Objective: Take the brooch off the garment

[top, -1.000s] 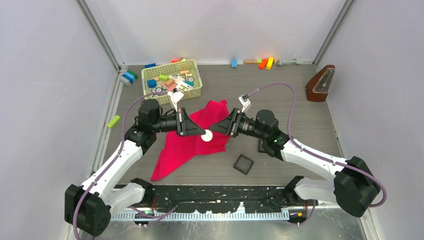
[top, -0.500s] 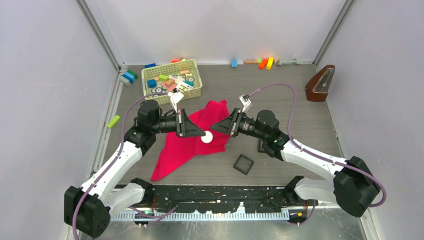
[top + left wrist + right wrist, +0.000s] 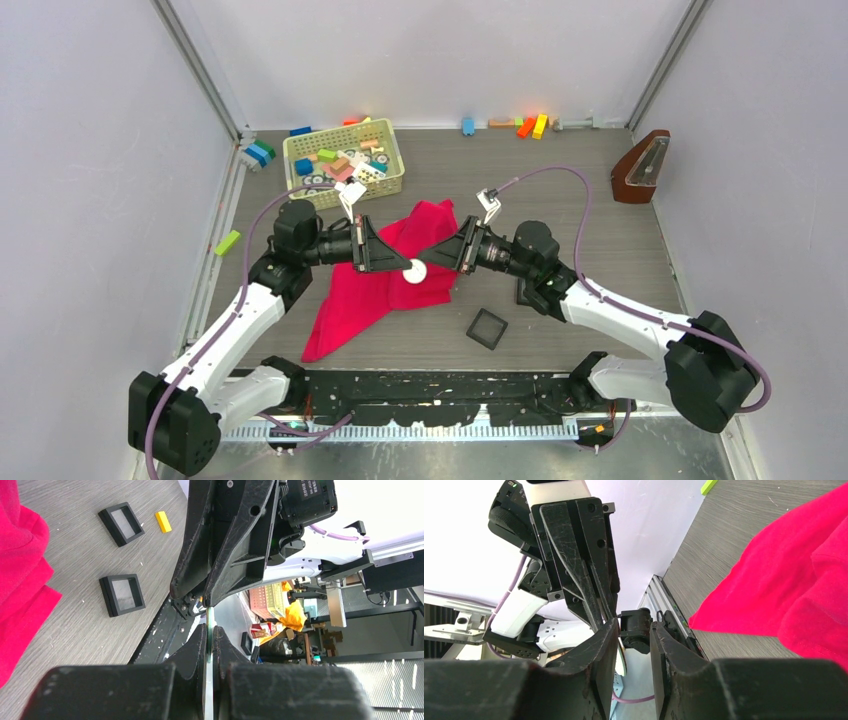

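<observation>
The crimson-pink garment [image 3: 365, 290] lies crumpled on the table between the arms. Both grippers meet tip to tip above it. The brooch [image 3: 414, 271], a small pale disc, sits at their meeting point, lifted off the cloth. My left gripper [image 3: 401, 265] is shut on the brooch, whose thin edge [image 3: 210, 617] sticks out past the fingertips in the left wrist view. My right gripper [image 3: 634, 627] stands open, its fingers either side of the brooch [image 3: 622, 662], which lies close to one finger with a gap to the other. The garment [image 3: 784, 580] shows below.
A yellow basket [image 3: 343, 162] of toy blocks stands behind the garment. Two black square trays [image 3: 122, 524] [image 3: 122, 595] and a yellow block [image 3: 162, 521] lie right of the cloth. A brown metronome [image 3: 640, 167] is at the far right, and loose blocks [image 3: 530, 125] line the back wall.
Almost nothing has moved. Both arms hold their tip-to-tip pose over the garment and the brooch stays in the left gripper.
</observation>
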`<state>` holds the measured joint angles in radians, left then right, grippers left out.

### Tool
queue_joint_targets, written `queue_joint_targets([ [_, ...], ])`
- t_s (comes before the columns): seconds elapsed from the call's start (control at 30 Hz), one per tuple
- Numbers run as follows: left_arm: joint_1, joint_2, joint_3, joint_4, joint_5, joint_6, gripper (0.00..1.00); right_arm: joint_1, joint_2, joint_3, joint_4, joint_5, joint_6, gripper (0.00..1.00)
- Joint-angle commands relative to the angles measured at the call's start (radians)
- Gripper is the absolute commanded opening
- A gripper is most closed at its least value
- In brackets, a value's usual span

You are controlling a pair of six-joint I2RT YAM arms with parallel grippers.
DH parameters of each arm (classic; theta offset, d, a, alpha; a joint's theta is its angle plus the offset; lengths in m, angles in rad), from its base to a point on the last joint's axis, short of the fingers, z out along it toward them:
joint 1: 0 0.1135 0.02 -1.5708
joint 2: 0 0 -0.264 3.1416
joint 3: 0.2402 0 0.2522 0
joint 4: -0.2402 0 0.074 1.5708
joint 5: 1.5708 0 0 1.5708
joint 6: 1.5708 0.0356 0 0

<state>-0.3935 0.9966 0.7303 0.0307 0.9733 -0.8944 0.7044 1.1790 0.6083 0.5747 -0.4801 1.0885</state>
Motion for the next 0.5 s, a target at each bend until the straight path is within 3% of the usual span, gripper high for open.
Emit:
queue_joint_targets([
  [0.0,-0.004,-0.013,-0.003,0.063,0.022,-0.018,0.0,-0.004,0.0,-0.015,0.139,-0.029,0.029,0.36],
  [0.47,-0.004,-0.009,-0.001,0.077,0.014,-0.03,0.0,-0.003,-0.013,-0.046,0.201,-0.066,0.053,0.32],
])
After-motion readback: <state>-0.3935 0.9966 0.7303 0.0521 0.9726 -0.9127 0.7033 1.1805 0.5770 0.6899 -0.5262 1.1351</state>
